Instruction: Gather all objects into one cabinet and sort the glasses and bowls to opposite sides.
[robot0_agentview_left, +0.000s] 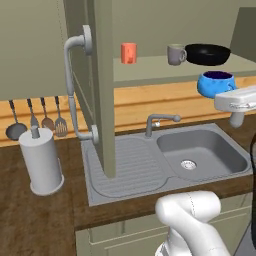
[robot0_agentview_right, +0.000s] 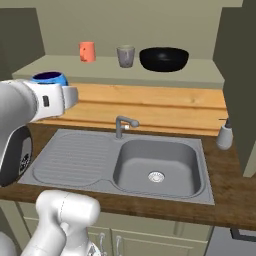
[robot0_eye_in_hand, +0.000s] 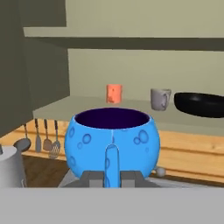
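My gripper is shut on the handle of the blue mug, a speckled mug with a dark inside. The mug hangs in the air in front of the cabinet shelf, above the sink; in the right base view the mug peeks over my white hand. On the shelf stand the orange-red cup, the grey mug and the black dish, left to right. The cabinet door stands open with its long grey handle.
Below lies a grey sink with a draining board and faucet. A paper towel roll and hanging utensils are at the left, a soap dispenser at the right.
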